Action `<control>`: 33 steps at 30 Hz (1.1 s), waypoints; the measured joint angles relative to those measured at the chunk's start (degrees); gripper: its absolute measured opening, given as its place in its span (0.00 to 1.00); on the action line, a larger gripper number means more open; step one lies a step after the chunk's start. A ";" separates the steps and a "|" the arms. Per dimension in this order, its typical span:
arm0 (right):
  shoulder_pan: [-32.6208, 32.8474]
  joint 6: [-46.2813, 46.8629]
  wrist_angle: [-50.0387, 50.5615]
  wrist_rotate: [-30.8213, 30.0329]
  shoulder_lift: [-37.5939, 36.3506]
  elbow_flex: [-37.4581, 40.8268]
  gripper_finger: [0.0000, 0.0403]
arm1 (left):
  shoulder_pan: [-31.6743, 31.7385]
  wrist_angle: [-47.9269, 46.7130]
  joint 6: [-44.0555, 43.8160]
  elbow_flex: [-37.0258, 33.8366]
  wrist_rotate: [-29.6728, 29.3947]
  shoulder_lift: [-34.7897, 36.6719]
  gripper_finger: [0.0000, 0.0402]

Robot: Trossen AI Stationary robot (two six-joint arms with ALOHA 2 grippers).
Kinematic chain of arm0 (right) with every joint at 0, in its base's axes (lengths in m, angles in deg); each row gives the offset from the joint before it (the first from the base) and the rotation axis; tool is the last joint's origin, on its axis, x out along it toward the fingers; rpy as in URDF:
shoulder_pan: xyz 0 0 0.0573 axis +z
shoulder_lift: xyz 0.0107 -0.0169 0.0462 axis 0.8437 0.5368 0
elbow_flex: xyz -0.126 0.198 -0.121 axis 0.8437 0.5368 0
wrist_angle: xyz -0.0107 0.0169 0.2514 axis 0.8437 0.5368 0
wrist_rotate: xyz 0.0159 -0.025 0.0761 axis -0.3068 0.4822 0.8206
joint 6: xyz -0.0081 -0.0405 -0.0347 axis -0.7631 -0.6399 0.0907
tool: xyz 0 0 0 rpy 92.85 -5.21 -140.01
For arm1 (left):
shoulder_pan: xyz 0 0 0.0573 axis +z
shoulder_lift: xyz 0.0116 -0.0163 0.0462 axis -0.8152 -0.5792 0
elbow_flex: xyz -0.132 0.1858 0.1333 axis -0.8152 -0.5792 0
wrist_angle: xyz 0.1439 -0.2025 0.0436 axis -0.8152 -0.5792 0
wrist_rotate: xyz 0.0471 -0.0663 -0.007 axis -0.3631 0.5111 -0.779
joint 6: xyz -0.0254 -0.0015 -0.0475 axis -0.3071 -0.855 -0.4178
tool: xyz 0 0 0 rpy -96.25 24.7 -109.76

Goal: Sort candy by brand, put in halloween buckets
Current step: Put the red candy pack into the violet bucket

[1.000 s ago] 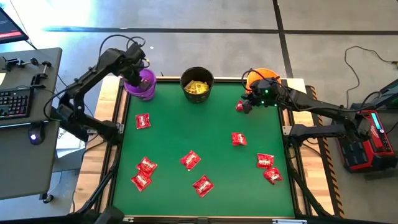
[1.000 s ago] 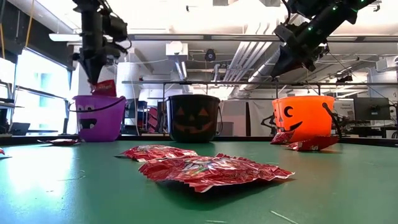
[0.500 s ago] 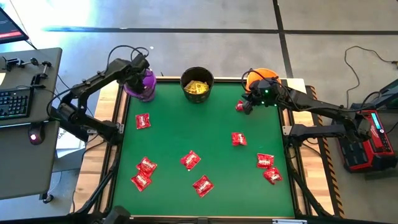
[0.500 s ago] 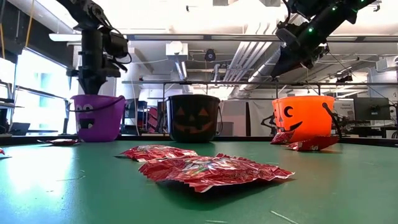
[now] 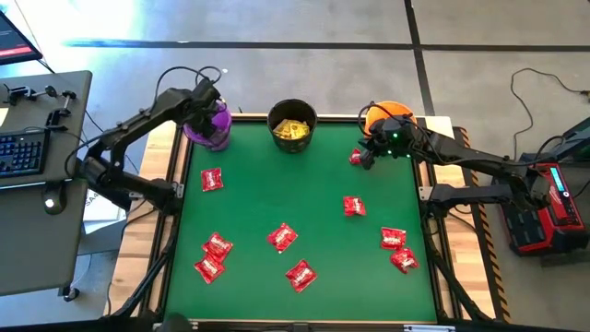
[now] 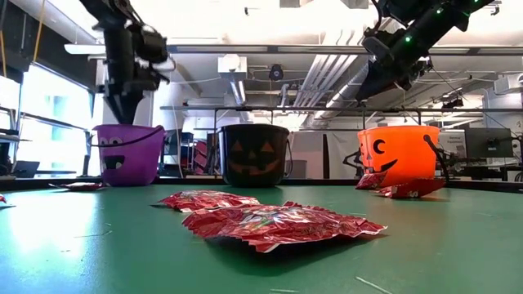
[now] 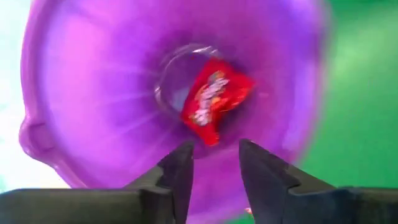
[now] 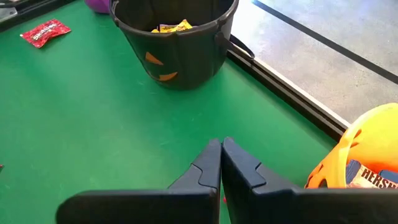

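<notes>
My left gripper (image 7: 216,165) stands open over the mouth of the purple bucket (image 5: 214,129), fingers pointing down into it. A red packet (image 7: 214,99) lies inside, near the bucket's bottom, clear of the fingers. My right gripper (image 8: 221,155) is shut and empty. It hangs above the green mat beside the orange bucket (image 5: 392,112), with a red packet (image 5: 355,158) on the mat below it. The black bucket (image 5: 292,124) stands between the other two at the far edge and holds yellow packets (image 8: 171,27).
Several red packets lie flat on the green mat (image 5: 277,194), among them ones at the left (image 5: 212,180), the middle (image 5: 282,237) and the near right (image 5: 394,238). A wrapped bar (image 8: 373,177) shows inside the orange bucket. A desk with a keyboard (image 5: 23,152) stands left of the table.
My left gripper has gone down toward the purple bucket's mouth with the red packet hanging below its fingers, and has let it go. The packet now lies inside the bucket.
</notes>
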 joint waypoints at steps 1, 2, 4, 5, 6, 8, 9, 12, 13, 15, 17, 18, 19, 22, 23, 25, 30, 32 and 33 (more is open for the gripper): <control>0.00 -0.07 -0.06 0.00 0.00 0.00 0.00 | -1.01 0.01 0.17 0.00 0.09 1.32 0.30; 0.00 -0.09 -0.30 -0.02 0.00 -0.01 0.00 | -2.12 0.01 0.20 0.00 0.29 2.73 0.31; 0.00 -0.11 -0.86 -0.02 0.00 0.00 0.00 | -4.66 -0.01 0.07 0.00 0.56 6.02 0.31; 0.00 -0.11 -1.14 -0.02 0.00 0.00 0.00 | -6.02 -0.01 -0.30 0.00 0.93 7.86 0.30; 0.00 -0.09 -1.38 -0.02 0.00 0.00 0.00 | -7.46 -0.03 -0.82 0.00 1.40 9.64 0.30; 0.00 -0.11 -1.42 0.00 0.00 0.00 0.00 | -10.55 -0.03 -2.27 0.00 4.57 13.07 0.29; 0.00 -0.11 -1.42 0.00 0.00 0.00 0.00 | -12.12 -0.03 -3.26 0.00 6.51 14.60 0.28; 0.00 -0.12 -1.71 0.00 0.00 0.00 0.00 | -17.21 -0.05 -6.72 0.00 11.54 18.33 0.25; 0.00 -0.23 -1.99 0.00 0.00 0.00 0.00 | -19.12 -0.05 -8.04 0.00 12.86 19.17 0.24; 0.00 -1.23 -2.50 0.00 0.00 0.00 0.00 | -22.97 -0.05 -10.53 0.00 14.91 20.21 0.22; 0.00 -2.39 -2.58 0.00 0.00 0.00 0.00 | -27.56 -0.64 -12.11 0.00 17.76 20.46 0.20; 0.00 -2.94 -2.66 -0.02 0.00 0.00 0.00 | -30.18 -1.55 -12.46 0.00 19.26 20.31 0.18; 0.00 -3.44 -2.79 0.00 0.00 0.00 0.00 | -32.82 -2.69 -12.54 0.00 20.38 19.96 0.17; 0.00 -4.59 -3.02 0.00 0.00 0.00 0.00 | -40.79 -7.07 -13.09 -0.06 21.53 18.30 0.13; 0.00 -4.62 -3.02 0.00 0.00 0.00 0.00 | -43.19 -7.82 -13.75 -0.53 21.54 17.78 0.11; 0.00 -4.63 -3.02 0.00 0.00 0.00 0.00 | -47.77 -7.60 -15.49 -2.21 21.54 17.17 0.09; 0.00 -4.59 -3.02 0.00 0.00 0.00 0.00 | -58.54 -1.56 -21.96 -8.42 21.56 17.12 0.01; 0.00 -4.61 -3.02 0.00 0.00 0.00 0.00 | -61.86 1.01 -26.02 -11.10 21.56 17.12 0.01; 0.00 -4.61 -3.02 0.00 0.00 0.00 0.00 | -63.34 2.51 -28.40 -12.41 21.58 17.14 0.01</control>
